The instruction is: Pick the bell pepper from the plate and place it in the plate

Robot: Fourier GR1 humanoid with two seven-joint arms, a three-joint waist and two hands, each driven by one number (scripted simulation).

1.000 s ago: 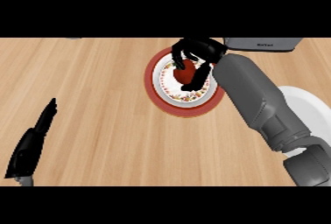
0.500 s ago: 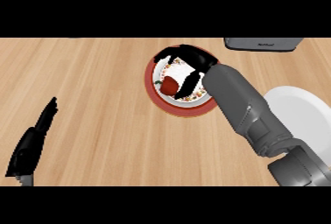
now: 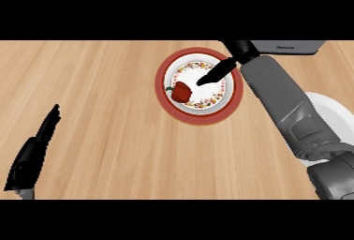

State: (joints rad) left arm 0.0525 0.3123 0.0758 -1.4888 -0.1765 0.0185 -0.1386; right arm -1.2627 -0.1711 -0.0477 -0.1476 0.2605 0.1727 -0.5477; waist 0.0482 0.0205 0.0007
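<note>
A red bell pepper (image 3: 181, 92) lies on the left part of a red-rimmed patterned plate (image 3: 232, 101) at the far side of a wooden counter (image 3: 110, 93). The right hand (image 3: 232, 58) stretches straight fingers (image 3: 211, 75) over the plate, tips just beside the pepper, holding nothing. The left hand (image 3: 33, 154) rests open at the near left. A white plate (image 3: 330, 110) sits at the right.

- White plate (image 3: 339, 117): cut off by the right edge, with its left part hidden under the right forearm (image 3: 283, 98).
- Grey box (image 3: 289, 46): only a strip shows at the top, and its lettering is too small to read.
- Red-rimmed plate (image 3: 181, 112): a small part of the upper right rim is covered by the right hand (image 3: 236, 50).
- Left hand (image 3: 31, 159): seen edge-on, with its forearm cut off at the bottom.
- Bell pepper (image 3: 182, 92): whether the right hand's fingertips touch it cannot be told.
</note>
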